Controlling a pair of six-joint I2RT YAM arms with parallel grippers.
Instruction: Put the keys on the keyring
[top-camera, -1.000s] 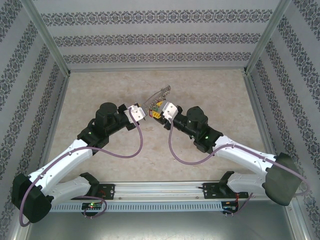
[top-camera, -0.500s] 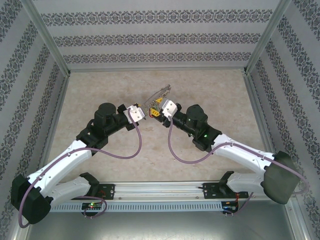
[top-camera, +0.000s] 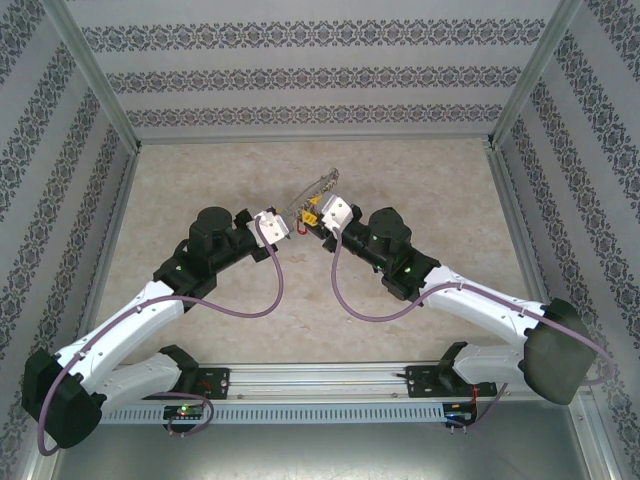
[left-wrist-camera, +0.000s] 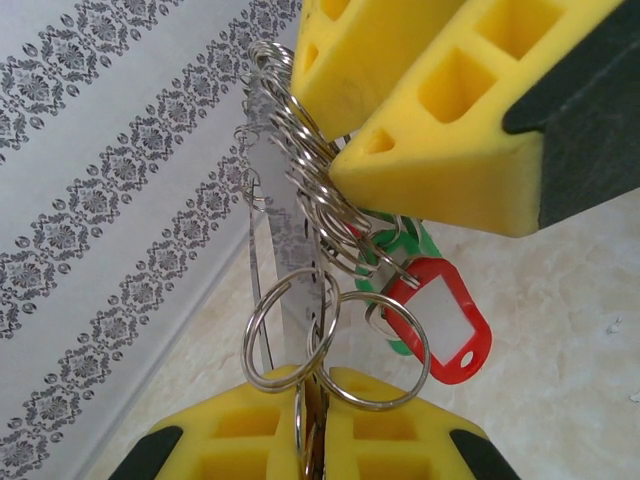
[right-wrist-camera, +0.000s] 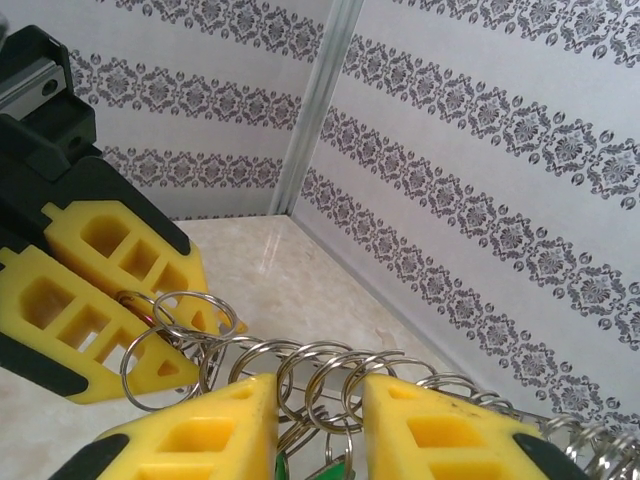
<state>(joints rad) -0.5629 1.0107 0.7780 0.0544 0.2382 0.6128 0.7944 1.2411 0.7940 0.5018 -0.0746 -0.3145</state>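
Both arms meet mid-table, wrists up off the table (top-camera: 180, 190), fingertips almost nose to nose. A row of small rings (left-wrist-camera: 318, 195) is strung in the air between them. Left gripper (top-camera: 290, 223) is clamped tight. In its own wrist view the yellow fingers (left-wrist-camera: 395, 392) press together on the bottoms of two of those rings plus a thin strip of metal between them. Can't say whether that strip is a key blade. Right gripper (top-camera: 312, 215) sits just beside it, jaws partly apart, with the ring row running through the gap. From its wrist camera the rings lie between its fingers (right-wrist-camera: 250, 405), but whether the pads touch them I can't tell, so no call on whether it's actually pinching. Keyring (top-camera: 326, 185) is off the table. It starts where the two grippers meet and sticks out past the right gripper toward the back right corner, tilted. Keys (left-wrist-camera: 440, 325) hang off the ring row between the grippers, a red-tagged one in front and a green-tagged one tucked behind it, both clear of the tabletop.
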